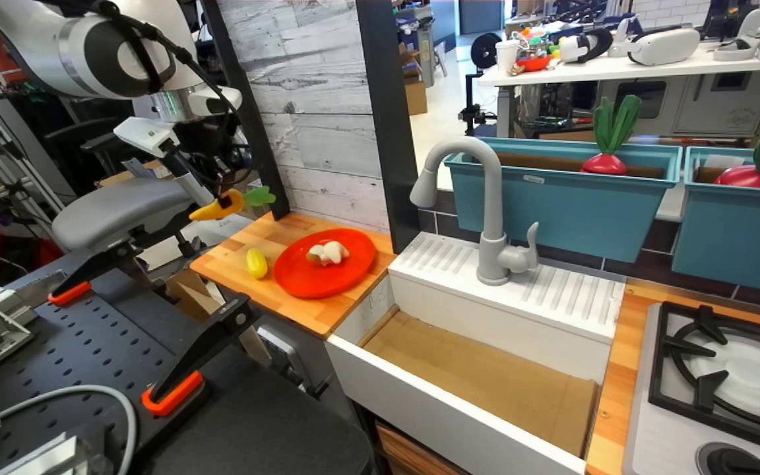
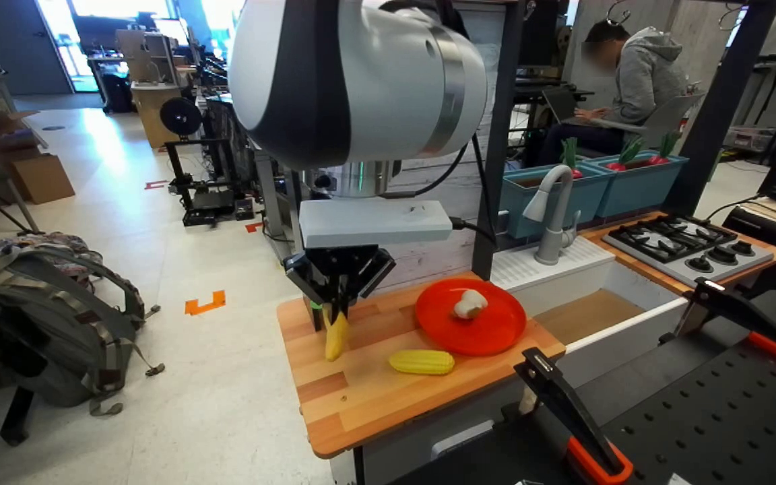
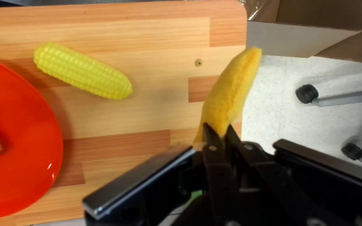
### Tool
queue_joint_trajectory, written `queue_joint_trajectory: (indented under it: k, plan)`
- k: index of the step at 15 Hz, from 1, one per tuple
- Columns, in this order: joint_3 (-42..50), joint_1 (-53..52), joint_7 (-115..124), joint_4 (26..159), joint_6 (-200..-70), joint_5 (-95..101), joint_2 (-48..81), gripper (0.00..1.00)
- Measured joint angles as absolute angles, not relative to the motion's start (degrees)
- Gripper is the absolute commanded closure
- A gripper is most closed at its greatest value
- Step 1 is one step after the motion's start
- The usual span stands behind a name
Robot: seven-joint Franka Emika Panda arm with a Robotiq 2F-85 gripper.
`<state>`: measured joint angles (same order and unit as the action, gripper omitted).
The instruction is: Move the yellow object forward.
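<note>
yellow object point(image 2: 337, 335) slants, tip downward

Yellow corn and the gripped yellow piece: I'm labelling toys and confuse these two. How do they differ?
The yellow corn lies on the wooden counter; the gripped yellow piece is pinched in the gripper. The yellow corn is knobbly and straight; the gripped yellow piece looks smoother and curved. Both are yellow and elongated.
</note>
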<state>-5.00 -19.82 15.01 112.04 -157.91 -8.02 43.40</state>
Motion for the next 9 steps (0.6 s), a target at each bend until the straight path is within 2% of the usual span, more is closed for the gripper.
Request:
queue_joint_trajectory:
  k: [9]
  plan:
    - [-5.5, -20.2, 13.0, 112.8, -156.1, -3.2, 44.6, 0.98]
